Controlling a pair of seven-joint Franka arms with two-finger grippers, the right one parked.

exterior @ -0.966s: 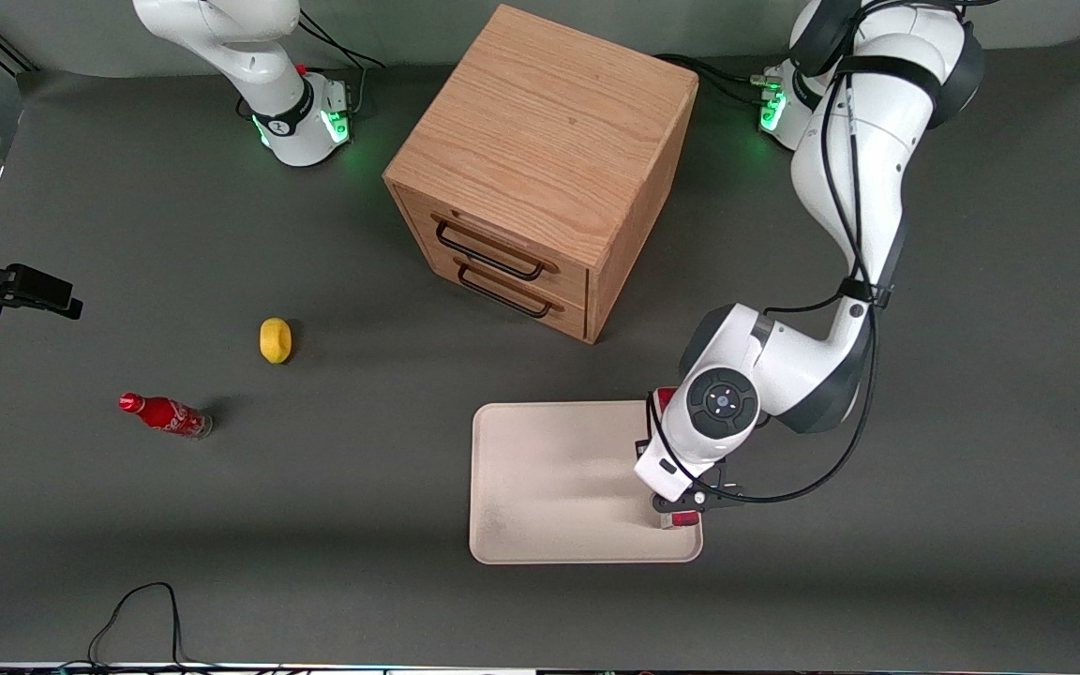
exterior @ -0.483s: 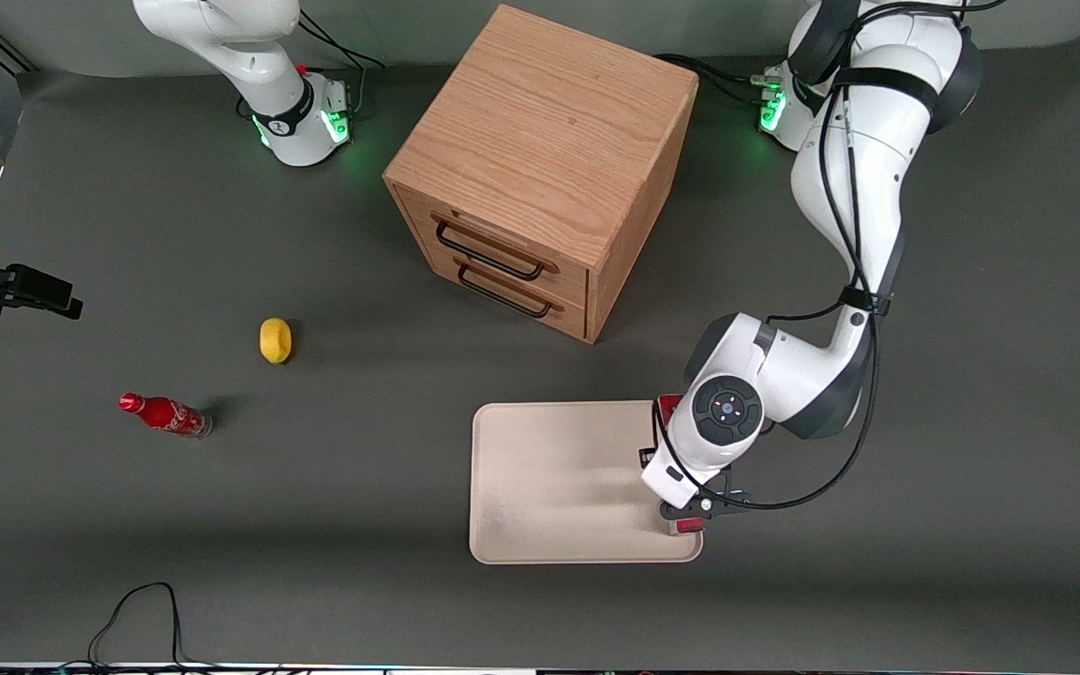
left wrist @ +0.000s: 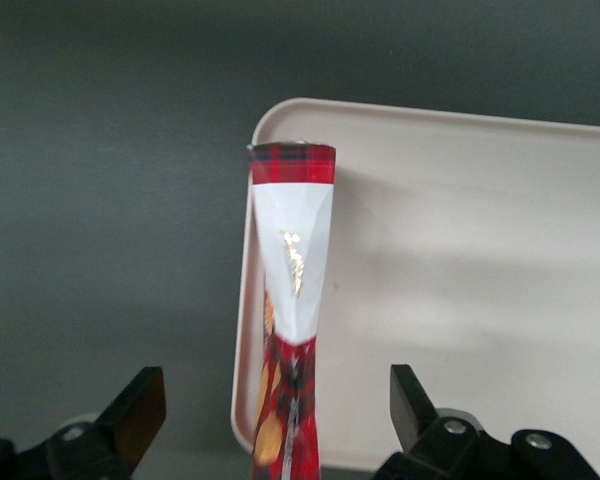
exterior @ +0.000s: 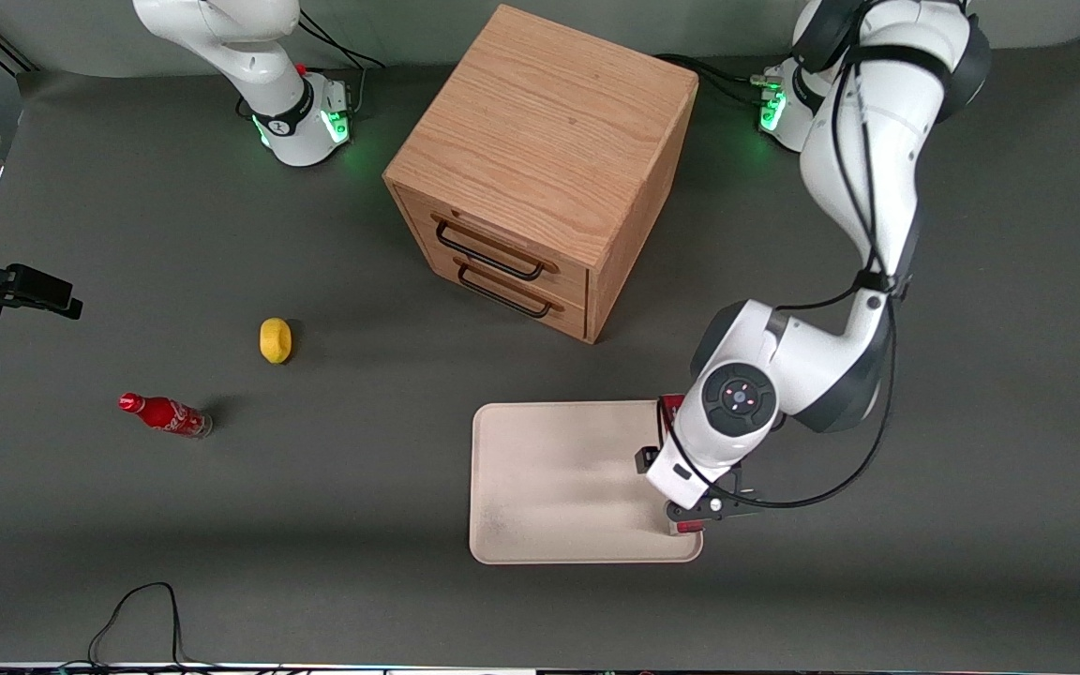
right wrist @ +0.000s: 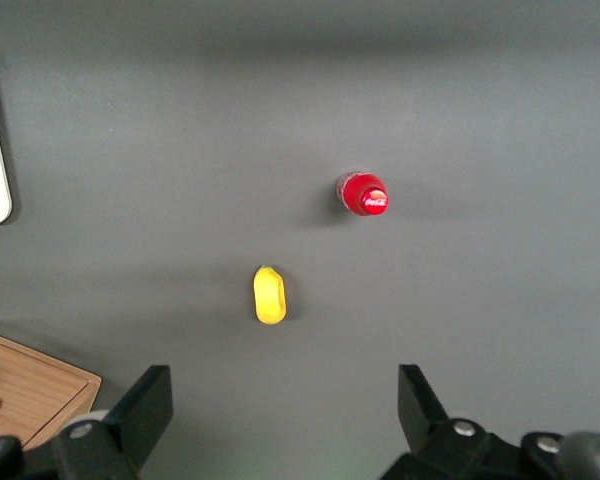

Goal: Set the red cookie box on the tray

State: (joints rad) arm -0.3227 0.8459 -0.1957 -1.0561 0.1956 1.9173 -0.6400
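Observation:
The red cookie box (left wrist: 292,240) stands on its thin long edge just inside the rim of the cream tray (left wrist: 480,250), along the tray's side toward the working arm's end of the table. My gripper (left wrist: 275,400) straddles it and is open, with both fingers (left wrist: 140,410) well clear of the box's faces. In the front view the arm's hand covers most of the red cookie box (exterior: 687,526); only its two red ends show, at the edge of the tray (exterior: 549,469). The gripper (exterior: 690,473) sits under that hand, directly above the box.
A wooden drawer cabinet (exterior: 545,169) stands farther from the front camera than the tray. A yellow lemon (exterior: 275,339) and a small red soda bottle (exterior: 165,414) lie toward the parked arm's end of the table. A black cable (exterior: 142,609) lies at the table's near edge.
The hand has drifted slightly toward the working arm's end of the table. The box's ends stay at about the same spots on the tray's edge.

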